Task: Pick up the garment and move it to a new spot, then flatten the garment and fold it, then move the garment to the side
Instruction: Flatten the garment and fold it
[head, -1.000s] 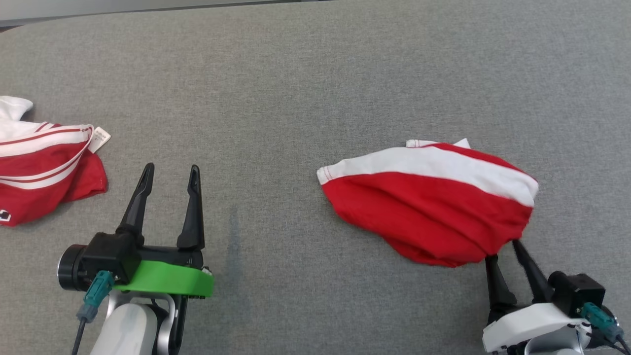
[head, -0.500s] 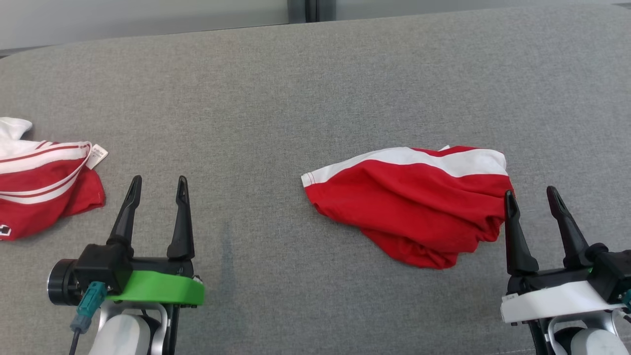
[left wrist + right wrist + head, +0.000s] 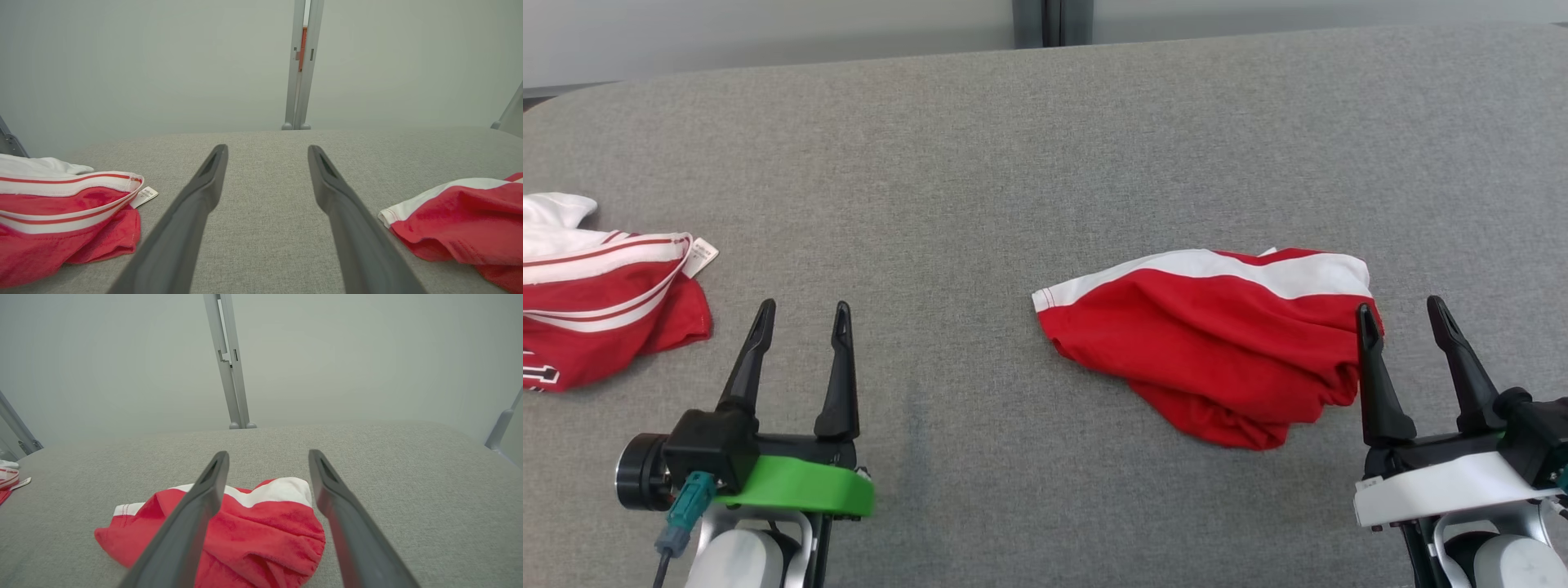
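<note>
since a second ago the right pincer [image 3: 1396, 306] has let go of the garment [image 3: 1209, 343] and drawn back to the lower right of the head view, and the cloth has slumped from a puffed mound into a lower crumpled heap. the garment lies right of centre on the grey surface [image 3: 980, 163], white band toward the top. the right pincer is open and empty, its inner finger at the heap's right edge, likely ready for flattening. the left pincer [image 3: 805, 306], lower left, also gapes empty, well apart from it. a striped cloth [image 3: 596, 310] sits at the left edge, seemingly set aside.
</note>
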Robot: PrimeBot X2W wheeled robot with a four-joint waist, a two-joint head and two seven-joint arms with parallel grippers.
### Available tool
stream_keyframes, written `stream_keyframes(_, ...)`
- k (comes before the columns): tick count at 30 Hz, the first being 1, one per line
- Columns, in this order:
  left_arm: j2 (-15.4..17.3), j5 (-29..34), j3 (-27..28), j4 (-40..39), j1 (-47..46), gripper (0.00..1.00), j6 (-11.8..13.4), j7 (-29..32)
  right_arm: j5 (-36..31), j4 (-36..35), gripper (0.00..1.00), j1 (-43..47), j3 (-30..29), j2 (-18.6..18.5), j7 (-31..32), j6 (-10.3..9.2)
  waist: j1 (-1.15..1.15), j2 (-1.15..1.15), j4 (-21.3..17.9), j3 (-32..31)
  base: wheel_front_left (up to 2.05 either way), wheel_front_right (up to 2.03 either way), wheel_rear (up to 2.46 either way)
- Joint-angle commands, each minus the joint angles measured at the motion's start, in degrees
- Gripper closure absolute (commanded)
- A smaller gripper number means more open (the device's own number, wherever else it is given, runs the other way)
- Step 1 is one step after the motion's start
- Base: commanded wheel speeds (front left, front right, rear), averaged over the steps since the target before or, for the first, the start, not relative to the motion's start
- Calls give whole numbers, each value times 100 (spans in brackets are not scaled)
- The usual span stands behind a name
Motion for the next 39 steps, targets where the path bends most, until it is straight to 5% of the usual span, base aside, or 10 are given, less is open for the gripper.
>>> stream_keyframes(1, 37, 47, -34, -44, 18, 0, -20, 40, 39, -12, 0, -79, 27, -9, 11, 2, 0, 0, -2, 13, 0, 0, 0)
stream_keyframes(7, -72, 152, -437, -289, -394, 0, -181, 407, 82, -51, 0, -283, 112, -61, 34, 1, 0, 0, 43, 204, 0, 0, 0)
stream_keyframes(13, -445, 219, -1182, -36, -1304, 0, -649, 1116, 96, -83, 0, -621, 240, -153, 64, 1, 0, 0, 93, 615, 0, 0, 0)
stream_keyframes(24, -828, -177, -1742, 2091, -2580, 0, -1052, 2332, 153, 102, 0, -863, 353, -172, 19, 2, 0, 0, -187, 1042, 0, 0, 0)
stream_keyframes(25, -828, -203, -1768, 2221, -2638, 9, -1069, 2394, 163, 119, 0, -867, 318, -177, 21, 2, 0, 0, -212, 1055, 0, 0, 0)
stream_keyframes(26, -806, -242, -1804, 2355, -2678, 52, -1103, 2477, 184, 135, 0, -869, 295, -189, 27, 2, 0, 0, -240, 1069, 0, 0, 0)
stream_keyframes(28, -771, -297, -1840, 2528, -2742, 100, -1139, 2513, 228, 161, 0, -881, 215, -229, 46, 1, 0, 0, -288, 1097, 0, 0, 0)
stream_keyframes(39, -658, -360, -1849, 2884, -2929, 100, -1160, 2272, 643, 561, 0, -1257, 106, -980, 457, 2, 0, 0, -322, 1309, 0, 0, 0)
